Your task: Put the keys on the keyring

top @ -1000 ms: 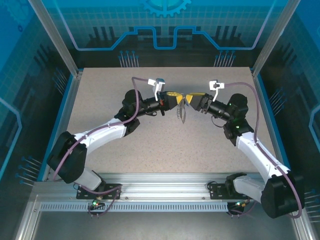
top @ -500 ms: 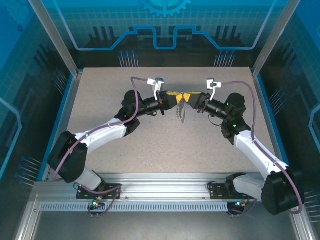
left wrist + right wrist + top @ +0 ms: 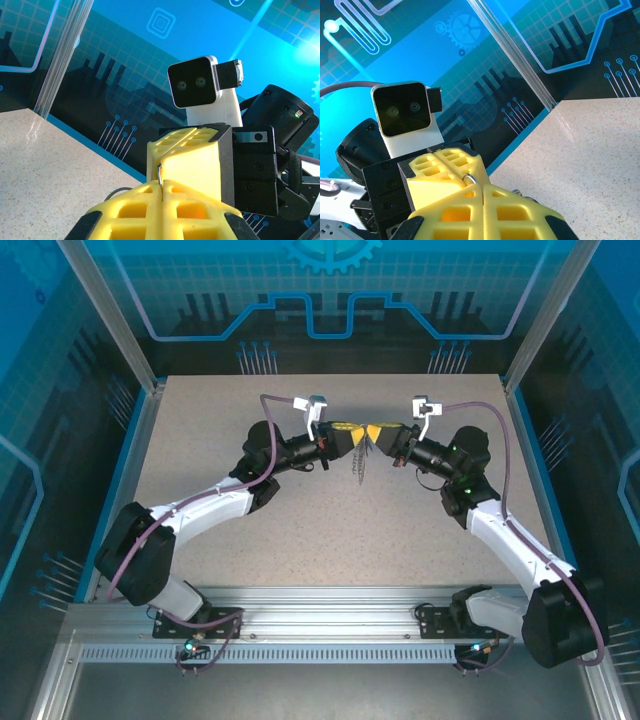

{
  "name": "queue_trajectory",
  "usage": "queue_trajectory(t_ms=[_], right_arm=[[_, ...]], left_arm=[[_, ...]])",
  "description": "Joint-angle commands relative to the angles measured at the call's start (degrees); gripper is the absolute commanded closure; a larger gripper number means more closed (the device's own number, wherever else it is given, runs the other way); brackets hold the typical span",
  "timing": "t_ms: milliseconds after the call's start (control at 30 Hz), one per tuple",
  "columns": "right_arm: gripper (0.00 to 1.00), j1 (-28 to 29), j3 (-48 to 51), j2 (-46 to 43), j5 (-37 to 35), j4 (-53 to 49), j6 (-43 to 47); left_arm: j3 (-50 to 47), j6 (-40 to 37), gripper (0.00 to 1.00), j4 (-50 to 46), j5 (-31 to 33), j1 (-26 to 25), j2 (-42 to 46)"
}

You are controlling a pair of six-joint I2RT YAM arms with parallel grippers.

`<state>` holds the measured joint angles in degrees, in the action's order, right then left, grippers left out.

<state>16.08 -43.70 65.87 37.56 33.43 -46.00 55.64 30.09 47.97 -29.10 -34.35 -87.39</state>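
Observation:
My two grippers meet tip to tip above the middle of the table, the left gripper [image 3: 350, 430] from the left and the right gripper [image 3: 376, 431] from the right. A thin metal ring, the keyring [image 3: 159, 172], comes out of the seam of my shut left gripper [image 3: 162, 185]. In the right wrist view the same keyring [image 3: 470, 178] sits at the tip of my shut right gripper [image 3: 483, 186]. A short chain [image 3: 360, 468] hangs below the fingertips. The keys are hidden.
The speckled table [image 3: 330, 530] stretches under both arms. Blue patterned walls and metal posts [image 3: 110, 320] close it in at the back and sides. A metal rail [image 3: 320, 625] runs along the near edge by the arm bases.
My right gripper has moved left up to the left gripper's tips and closed from half open to shut. The left arm has stayed still, shut.

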Motion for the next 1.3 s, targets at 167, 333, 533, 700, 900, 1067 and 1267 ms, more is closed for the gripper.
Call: queue_trajectory(t_ms=[167,333,533,700,900,1067,1267], right_arm=[[1.0,-0.06,-5.12,-0.17,5.58,-8.65,7.91],[1.0,-1.89,-6.38,0.27,8.25,-12.92,10.62],[1.0,-2.8,-9.39,0.92,10.64,-16.39,13.15],[1.0,-2.89,-10.72,1.67,12.3,-19.53,15.02],[1.0,-2.89,-11.84,2.07,13.04,-23.02,17.4],[1.0,-3.11,-12.6,2.38,13.37,-25.44,19.06],[1.0,-3.4,-12.81,2.77,13.56,-25.95,19.45]], left_arm=[[1.08,-3.78,0.89,-4.19,-3.88,0.05,2.14],[2.4,-3.59,0.88,-6.55,-8.84,1.52,1.96],[4.4,-4.28,0.82,-10.08,-12.6,2.66,1.72],[6.0,-4.55,0.82,-11.63,-14.57,2.88,0.92],[7.09,-4.85,0.76,-12.73,-15.04,3.32,0.64],[7.55,-5.89,0.75,-14.45,-15.15,3.93,1.17],[8.41,-6.71,0.78,-16.48,-15.99,4.38,1.35]])
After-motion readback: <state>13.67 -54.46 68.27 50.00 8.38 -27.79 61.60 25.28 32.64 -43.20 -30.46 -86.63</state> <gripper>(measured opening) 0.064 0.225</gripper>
